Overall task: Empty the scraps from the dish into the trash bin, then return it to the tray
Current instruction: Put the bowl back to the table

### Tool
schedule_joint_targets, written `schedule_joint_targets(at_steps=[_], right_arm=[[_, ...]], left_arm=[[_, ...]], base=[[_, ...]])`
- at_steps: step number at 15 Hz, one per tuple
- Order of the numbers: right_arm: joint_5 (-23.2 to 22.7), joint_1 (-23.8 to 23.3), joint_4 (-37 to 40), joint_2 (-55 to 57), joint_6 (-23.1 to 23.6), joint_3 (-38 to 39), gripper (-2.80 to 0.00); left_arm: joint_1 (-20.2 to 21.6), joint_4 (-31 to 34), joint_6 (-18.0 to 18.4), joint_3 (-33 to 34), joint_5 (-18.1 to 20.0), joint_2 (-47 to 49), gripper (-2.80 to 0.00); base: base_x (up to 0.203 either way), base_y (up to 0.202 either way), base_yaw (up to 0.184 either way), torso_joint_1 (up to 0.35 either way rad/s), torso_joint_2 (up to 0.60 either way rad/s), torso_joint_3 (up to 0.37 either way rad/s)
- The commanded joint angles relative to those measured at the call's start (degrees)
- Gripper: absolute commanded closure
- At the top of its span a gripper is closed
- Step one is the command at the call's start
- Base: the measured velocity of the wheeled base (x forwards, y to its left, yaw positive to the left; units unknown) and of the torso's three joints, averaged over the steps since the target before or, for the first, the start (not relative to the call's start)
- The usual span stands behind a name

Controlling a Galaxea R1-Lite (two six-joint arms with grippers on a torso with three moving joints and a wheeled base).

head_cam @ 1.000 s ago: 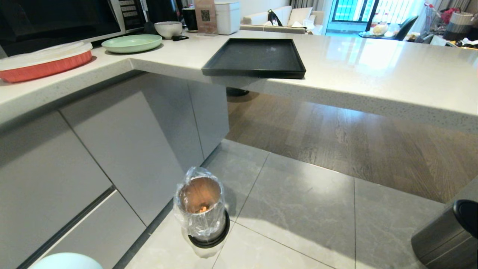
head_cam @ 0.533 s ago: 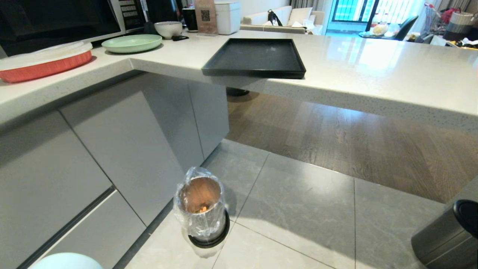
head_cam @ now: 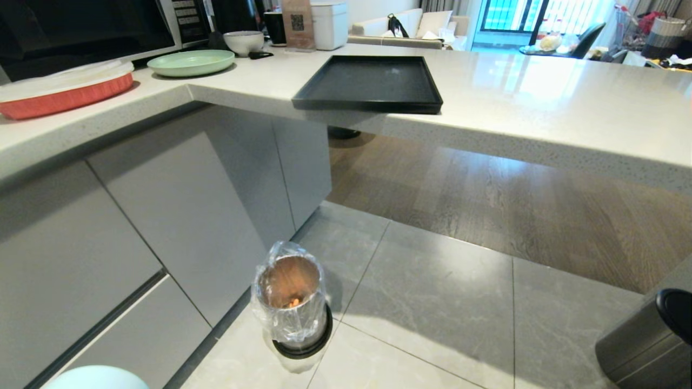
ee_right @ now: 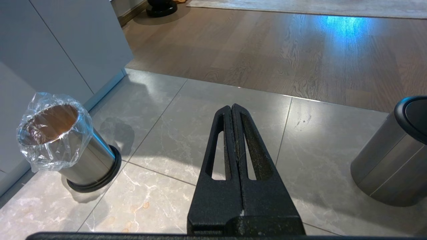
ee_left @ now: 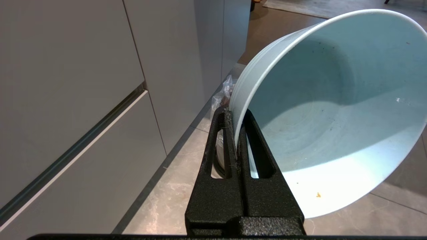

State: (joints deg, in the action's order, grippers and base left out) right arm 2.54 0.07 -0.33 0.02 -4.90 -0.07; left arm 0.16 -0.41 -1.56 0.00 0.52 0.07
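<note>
Head view versus a second ago: I see no change; the whole scene sits where it was, and the pale curve of the dish (head_cam: pixel 96 377) pokes in at the bottom left edge exactly as before.
Left gripper (ee_left: pixel 236 115): low beside the grey cabinet fronts (ee_left: pixel 66 100), jaws clamped together on the dish's rim, one finger inside the bowl and one outside.
Dish relative to jaws: from the left wrist view the dish (ee_left: pixel 333 110) is tipped on edge, its wall pinched between the two fingers and its open face turned toward the camera; the rest of the bowl stands out to one side of the fingers.
Dish contents: I can make out one tiny orange crumb (ee_left: pixel 318 194) near the lower rim and a few dark specks, nothing larger.
Scraps: a bit of orange scraps (head_cam: pixel 293 302) shows down inside the trash bin.
Trash bin: the trash bin (head_cam: pixel 292 302) stands on the tiled floor close to the cabinet base, its clear bag crinkled over the rim; a scrap of that bag peeks out just past the left fingertips.
Tray: the tray (head_cam: pixel 370 86) lies on the countertop (head_cam: pixel 540 102), its near edge overhanging the counter's edge a little, with no dish on it.
Right gripper (ee_right: pixel 233 108): jaws pressed together on nothing, hanging over the floor tiles between the trash bin and the steel cylinder bin (ee_right: pixel 393 160).
</note>
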Motion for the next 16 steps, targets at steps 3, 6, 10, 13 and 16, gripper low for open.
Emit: schedule_joint_targets(at_steps=[3,6,10,13,16], right_arm=[[0.0,0.0,0.0,0.0,0.0,0.0,0.00],[0.1,0.0,0.2,0.1,0.0,-0.1,0.00],[0.0,0.0,0.0,0.0,0.0,0.0,0.00],[0.0,0.0,0.0,0.0,0.1,0.0,0.00],[0.0,0.0,0.0,0.1,0.1,0.0,0.00]], left_arm=[[0.0,0.0,0.0,0.0,0.0,0.0,0.00],[0.0,0.0,0.0,0.0,0.0,0.0,0.00],[0.0,0.0,0.0,0.0,0.0,0.0,0.00],[0.0,0.0,0.0,0.0,0.0,0.0,0.00],[0.0,0.0,0.0,0.0,0.0,0.0,0.00]], base=[[0.000,0.000,0.000,0.000,0.00,0.000],[0.000,0.000,0.000,0.000,0.00,0.000],[0.000,0.000,0.000,0.000,0.00,0.000],[0.000,0.000,0.000,0.000,0.00,0.000],[0.006,0.008,-0.059,0.002,0.00,0.002]])
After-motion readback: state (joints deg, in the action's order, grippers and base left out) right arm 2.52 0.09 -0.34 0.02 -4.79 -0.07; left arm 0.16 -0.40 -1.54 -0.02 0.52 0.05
